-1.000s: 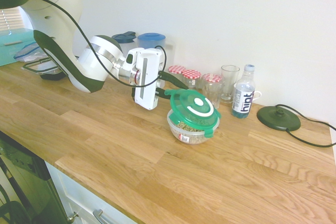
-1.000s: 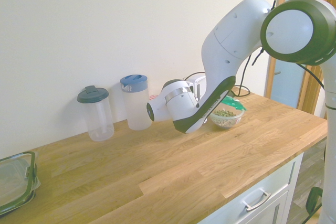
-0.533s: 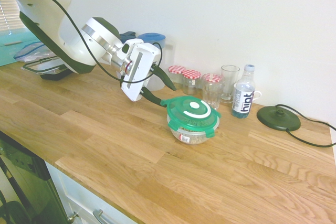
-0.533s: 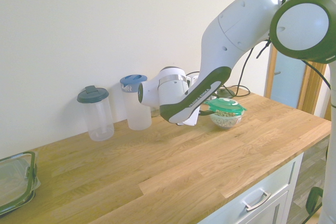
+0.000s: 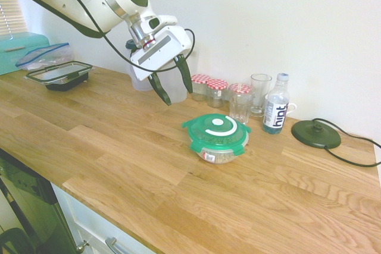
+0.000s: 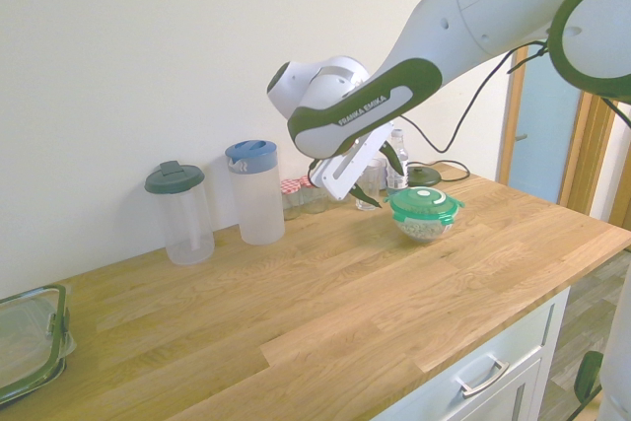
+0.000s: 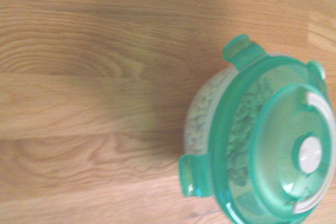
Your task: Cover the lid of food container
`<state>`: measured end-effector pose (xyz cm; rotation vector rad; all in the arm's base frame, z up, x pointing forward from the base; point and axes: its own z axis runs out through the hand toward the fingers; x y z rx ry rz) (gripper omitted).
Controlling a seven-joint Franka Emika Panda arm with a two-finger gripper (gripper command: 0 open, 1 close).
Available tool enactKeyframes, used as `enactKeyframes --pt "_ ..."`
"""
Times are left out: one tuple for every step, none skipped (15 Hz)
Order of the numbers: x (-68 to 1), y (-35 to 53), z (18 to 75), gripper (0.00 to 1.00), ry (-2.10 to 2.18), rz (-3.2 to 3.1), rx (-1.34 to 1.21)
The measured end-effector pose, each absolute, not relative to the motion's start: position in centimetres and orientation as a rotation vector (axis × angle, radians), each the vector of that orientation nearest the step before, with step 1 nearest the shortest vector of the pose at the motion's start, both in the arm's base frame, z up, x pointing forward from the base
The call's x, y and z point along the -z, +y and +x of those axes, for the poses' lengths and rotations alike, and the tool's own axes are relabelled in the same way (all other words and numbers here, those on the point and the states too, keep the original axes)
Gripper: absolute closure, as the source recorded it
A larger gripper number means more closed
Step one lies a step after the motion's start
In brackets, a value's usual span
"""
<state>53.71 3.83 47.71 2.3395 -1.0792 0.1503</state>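
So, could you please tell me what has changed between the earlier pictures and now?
The gripper let go of the green lid, which settled from tilted to lying over the bowl, then rose back from it. The bowl and bottle stayed put.

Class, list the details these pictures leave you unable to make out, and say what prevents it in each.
- Small print on the bowl's label, first exterior view: too small.
- Far rim of the green lid, wrist view: cut off by the picture's edge.
- Whole shape of the black-rimmed container, second exterior view: cut off at the left edge.
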Motion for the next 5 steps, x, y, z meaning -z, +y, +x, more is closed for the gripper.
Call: enactKeyframes --pt "-48.8 3.6 52.9 0.00 -1.110 2.401 -0.127" --pt "-49.5 3.2 52.1 0.00 -1.140 2.463 -0.108" --pt "-49.9 2.9 51.3 0.00 -1.167 2.526 -0.092" --pt "-50.0 2.5 50.5 0.00 -1.187 2.590 -0.077" --pt "-50.0 2.3 49.8 0.00 -1.201 2.657 -0.063"
